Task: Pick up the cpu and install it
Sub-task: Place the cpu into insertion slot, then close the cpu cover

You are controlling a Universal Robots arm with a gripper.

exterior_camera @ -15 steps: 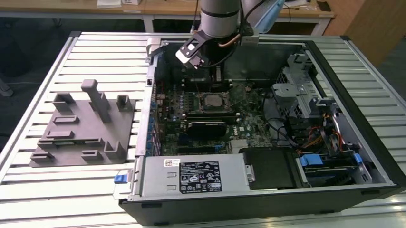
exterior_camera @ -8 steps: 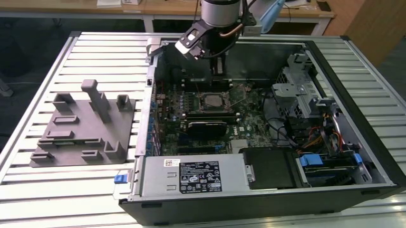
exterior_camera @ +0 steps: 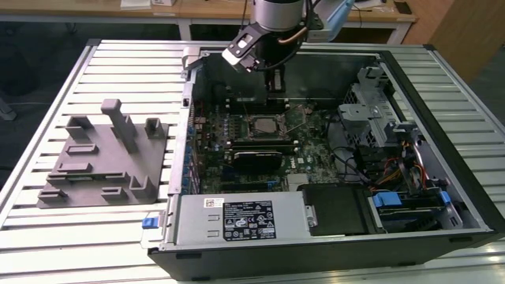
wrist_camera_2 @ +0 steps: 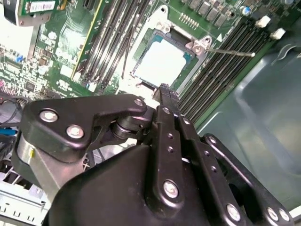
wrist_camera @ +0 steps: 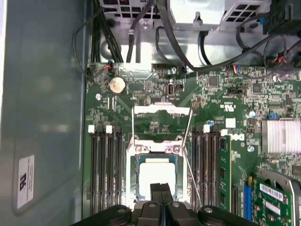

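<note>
The cpu [wrist_camera_2: 162, 63] [wrist_camera: 154, 173], a pale silvery square, lies flat in the motherboard socket [wrist_camera: 156, 149] inside the open computer case. In the exterior view the cpu [exterior_camera: 264, 124] sits at the middle of the board. The socket's metal load frame [wrist_camera: 162, 111] is flipped open and its thin wire lever [wrist_camera_2: 228, 52] stands loose. My gripper [wrist_camera_2: 163, 89] [wrist_camera: 161, 190] hovers just above one edge of the cpu, its two black fingers pressed together with nothing between them. In the exterior view my gripper [exterior_camera: 274, 83] hangs over the far part of the board.
A large grey plastic fixture [exterior_camera: 103, 154] with upright tabs lies on the slatted table at the exterior view's left. Case walls [exterior_camera: 183, 118] ring the board. A power supply [exterior_camera: 236, 220], drive cage [exterior_camera: 375, 112], cables [wrist_camera: 188, 52] and memory slots [wrist_camera: 106, 165] crowd the socket.
</note>
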